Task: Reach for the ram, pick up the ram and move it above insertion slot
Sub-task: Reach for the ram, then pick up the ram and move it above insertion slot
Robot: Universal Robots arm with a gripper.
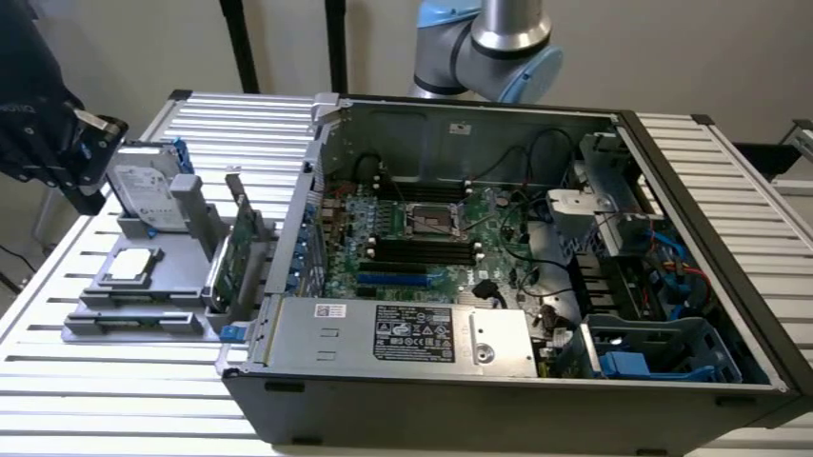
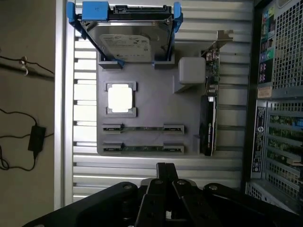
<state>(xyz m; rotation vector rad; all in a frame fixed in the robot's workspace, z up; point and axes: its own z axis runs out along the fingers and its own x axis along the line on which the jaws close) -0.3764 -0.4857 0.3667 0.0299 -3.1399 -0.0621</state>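
Two ram sticks, thin green boards, lie edge-up in the slots of a grey holder plate (image 2: 151, 94): one ram stick (image 2: 143, 128) and a second one (image 2: 143, 148) closer to my gripper. My gripper (image 2: 165, 170) hangs above the table's slats just off the plate's edge, its black fingers shut together on nothing. In the exterior view the gripper (image 1: 79, 162) is at the far left, higher than the holder plate (image 1: 171, 295). The motherboard's dark memory slots (image 1: 420, 249) lie inside the open computer case (image 1: 508, 381).
On the holder plate stand a hard drive in a blue frame (image 2: 125, 38), a square processor (image 2: 120, 98), a grey block (image 2: 191, 70) and a taller green card with a metal bracket (image 2: 210, 109). The case wall (image 2: 277, 94) rises beside the plate. A cable and adapter (image 2: 35, 137) lie on the floor.
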